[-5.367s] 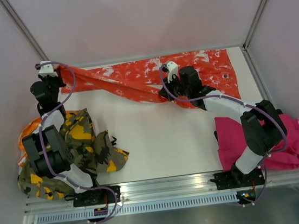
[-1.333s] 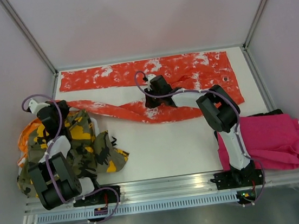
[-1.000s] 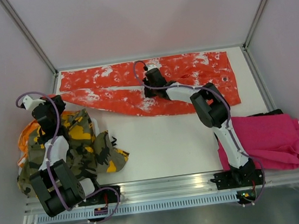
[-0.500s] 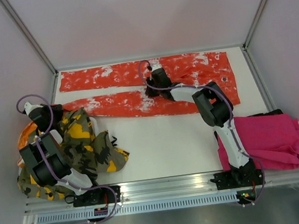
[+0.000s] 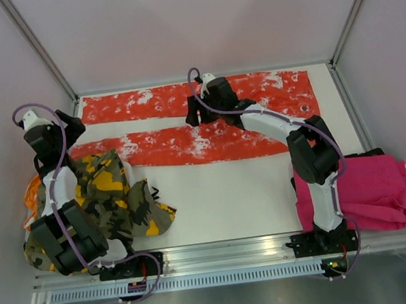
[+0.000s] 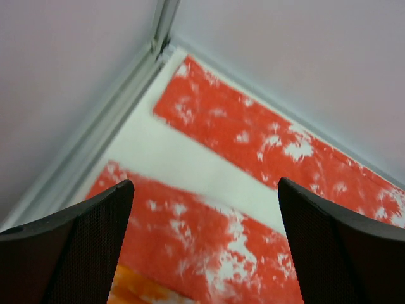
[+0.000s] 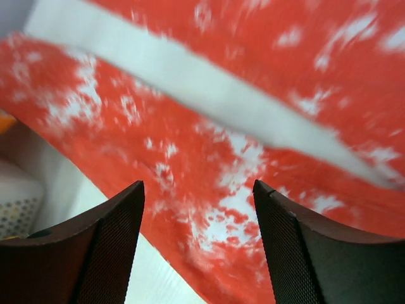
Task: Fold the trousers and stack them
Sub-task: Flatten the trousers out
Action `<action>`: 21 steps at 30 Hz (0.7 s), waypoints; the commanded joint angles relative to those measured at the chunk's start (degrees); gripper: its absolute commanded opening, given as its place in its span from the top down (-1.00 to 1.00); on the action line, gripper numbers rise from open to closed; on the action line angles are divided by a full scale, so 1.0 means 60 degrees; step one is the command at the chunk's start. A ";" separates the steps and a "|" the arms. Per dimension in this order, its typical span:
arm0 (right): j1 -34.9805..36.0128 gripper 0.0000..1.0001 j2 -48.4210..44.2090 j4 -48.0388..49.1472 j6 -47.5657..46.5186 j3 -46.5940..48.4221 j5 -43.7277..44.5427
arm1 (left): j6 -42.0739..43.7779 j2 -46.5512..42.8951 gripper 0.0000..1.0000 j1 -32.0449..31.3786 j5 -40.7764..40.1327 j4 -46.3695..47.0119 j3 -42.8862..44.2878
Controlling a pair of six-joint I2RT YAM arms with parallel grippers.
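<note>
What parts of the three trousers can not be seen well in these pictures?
- Orange trousers: top view, the right arm covers where the legs join; right wrist view is blurred.
- Camouflage trousers: top view, the left arm hides the left part.
- Pink trousers: top view, the right arm covers the left side; no wrist view shows them.

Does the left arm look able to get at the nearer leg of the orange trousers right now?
Probably yes: the left tool is open near that leg's end, though the camouflage trousers hide part of the orange trousers there.
</note>
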 commanded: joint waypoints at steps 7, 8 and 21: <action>-0.2371 -0.59 -0.2419 -0.0889 0.0785 -0.0670 0.2027 | 0.2329 0.0994 -0.93 -0.1468 -0.1796 -0.1927 0.2392; -0.2607 -0.60 -0.2755 -0.0947 0.0889 -0.1267 0.2116 | 0.2093 0.1274 -0.91 -0.1613 -0.1811 -0.2163 0.2612; -0.4864 -0.57 -0.4385 -0.1519 0.2223 -0.5184 0.4256 | -0.0135 0.4175 -0.33 -0.3534 -0.2969 -0.4274 0.4050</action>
